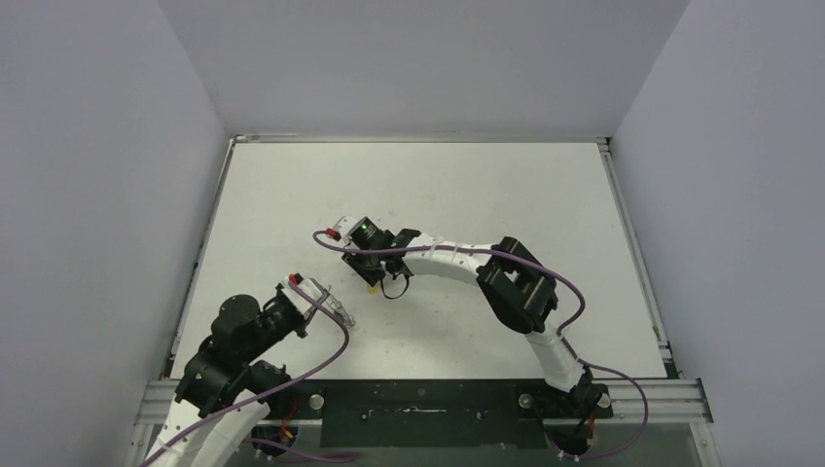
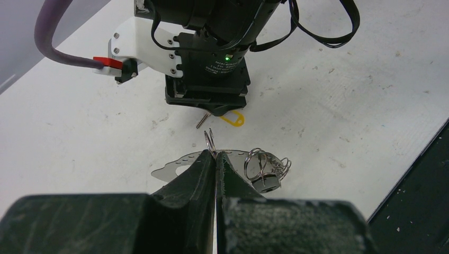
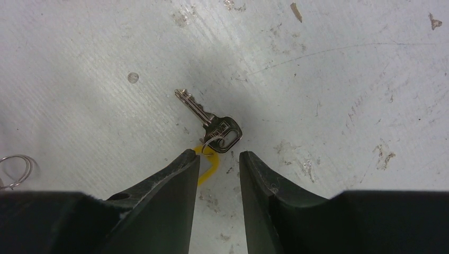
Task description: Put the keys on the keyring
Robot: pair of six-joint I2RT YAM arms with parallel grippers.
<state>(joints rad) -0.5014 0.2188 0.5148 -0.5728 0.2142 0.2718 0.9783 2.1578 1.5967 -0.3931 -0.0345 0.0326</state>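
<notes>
Because my right gripper (image 3: pixel 218 154) stands directly over it, the key (image 3: pixel 210 120) is almost wholly hidden from above; only a yellow speck shows there. From the left wrist camera, just the blade tip and a yellow loop (image 2: pixel 233 119) project from under the right wrist housing (image 2: pixel 212 63).

The right wrist camera shows the whole key. It is flat and silvery with a notched blade, and it lies on the scuffed white worktop (image 1: pixel 486 185) with a small wire ring through its head. One finger (image 3: pixel 174 180) partly covers the yellow loop; I cannot tell whether they touch. The right jaws stand apart, released, with the key head just beyond their tips.

My left gripper (image 2: pixel 215 156) is clenched on the keyring (image 2: pixel 172 170), a thin curved strip of bright metal. The portion inside the jaws is hidden. One upright ring (image 2: pixel 209 142) stands just above the fingertips. A cluster of rings (image 2: pixel 267 168) sits beside the strip, its loops too tangled to separate.

The key lies near the middle of the worktop, slightly toward the left edge. The keyring is held near it, closer to the near edge and the left edge. Both grippers are well apart from the far and right edges.
</notes>
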